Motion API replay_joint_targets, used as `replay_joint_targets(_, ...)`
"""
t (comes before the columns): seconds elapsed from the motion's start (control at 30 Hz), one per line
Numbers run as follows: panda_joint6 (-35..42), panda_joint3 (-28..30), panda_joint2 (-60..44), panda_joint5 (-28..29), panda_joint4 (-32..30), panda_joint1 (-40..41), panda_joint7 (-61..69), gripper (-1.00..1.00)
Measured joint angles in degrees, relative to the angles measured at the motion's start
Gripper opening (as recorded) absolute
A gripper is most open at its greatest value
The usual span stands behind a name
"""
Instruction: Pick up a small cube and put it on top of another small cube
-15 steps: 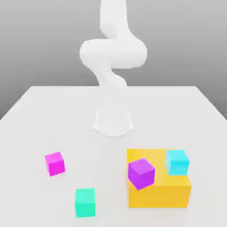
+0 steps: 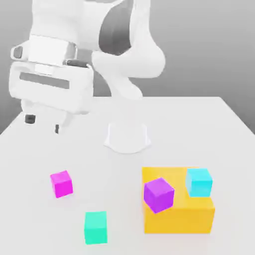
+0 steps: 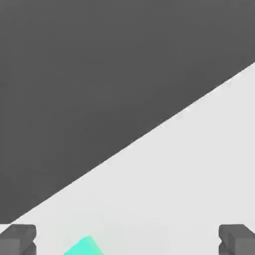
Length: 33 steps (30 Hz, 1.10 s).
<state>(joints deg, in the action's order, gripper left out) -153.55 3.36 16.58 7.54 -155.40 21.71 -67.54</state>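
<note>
You are looking at a simulated test bench, not a real room. A plain white surface point(image 2: 199, 124) fills the lower frame under a flat grey backdrop. The white arm point(image 2: 127, 60) rises from centre frame, and the blocks, like the orange block point(image 2: 179, 216) at lower right, are flat-coloured, textureless shapes.

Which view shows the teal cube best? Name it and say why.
The exterior view: the teal cube sits whole on the white table, in front of the magenta cube. The hand view catches only one corner of it at the picture's edge.
</note>
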Motion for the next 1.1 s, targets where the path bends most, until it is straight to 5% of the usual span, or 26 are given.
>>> replay_joint_targets(0.3, -11.65, 5.58, -14.67, -6.09, -10.91, 5.66, -3.31, 0.00)
replay_joint_targets(0.53, -23.11, -1.32, -28.68, -14.32, -9.10, 10.83, 2.17, 0.00)
replay_joint_targets(0.57, -24.35, -2.14, -30.16, -14.48, -8.89, 11.65, 2.39, -1.00)
replay_joint_targets(0.8, -24.48, -2.35, -30.25, -14.23, -8.86, 11.87, 2.15, -1.00)
replay_joint_targets(1.1, -10.79, -0.69, -14.33, -7.22, -11.06, 9.86, -4.34, -1.00)
